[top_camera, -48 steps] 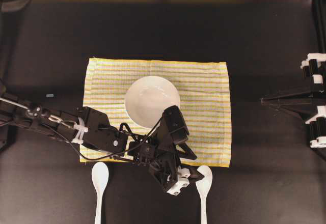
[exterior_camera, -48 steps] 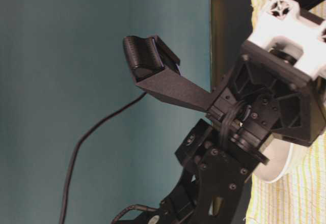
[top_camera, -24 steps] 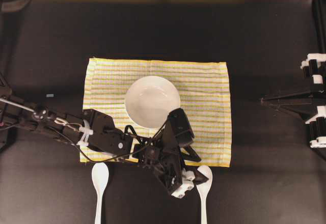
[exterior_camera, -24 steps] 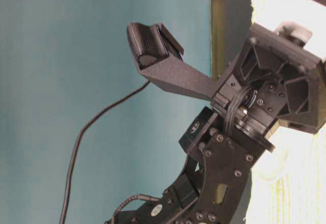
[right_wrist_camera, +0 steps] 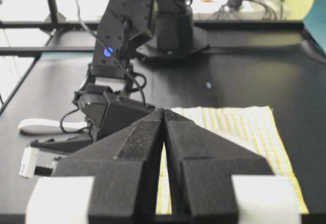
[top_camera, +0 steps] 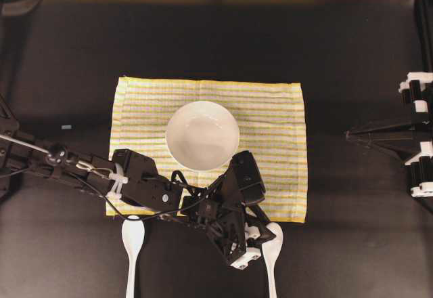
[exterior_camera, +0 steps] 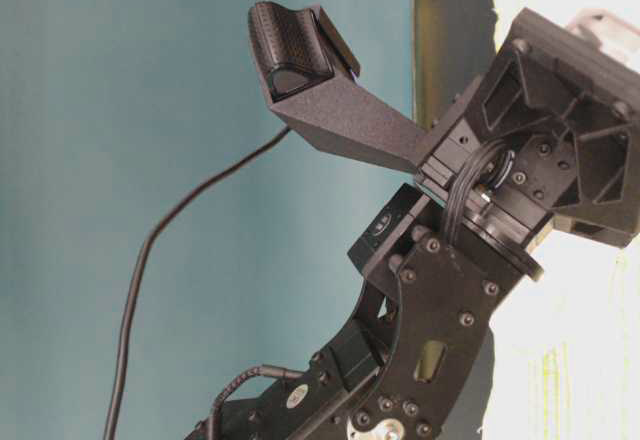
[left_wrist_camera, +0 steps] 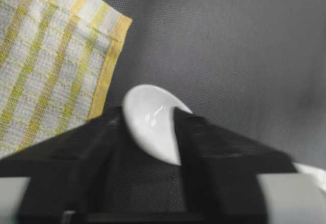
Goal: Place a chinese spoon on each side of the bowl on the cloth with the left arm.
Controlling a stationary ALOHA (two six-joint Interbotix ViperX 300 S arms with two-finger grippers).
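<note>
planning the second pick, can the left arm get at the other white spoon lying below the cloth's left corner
Probably yes: that white ceramic spoon lies uncovered on the black table, beside the left arm, whose hand straddles the other spoon.

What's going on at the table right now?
The left end effector is down on the right spoon, just off the cloth; its fingers flank the scoop, though a firm grip isn't clear yet. The left spoon lies on the table below the cloth's other corner. The bowl sits mid-cloth with no spoon beside it yet. The right end effector is shut and parked at the table's side.
</note>
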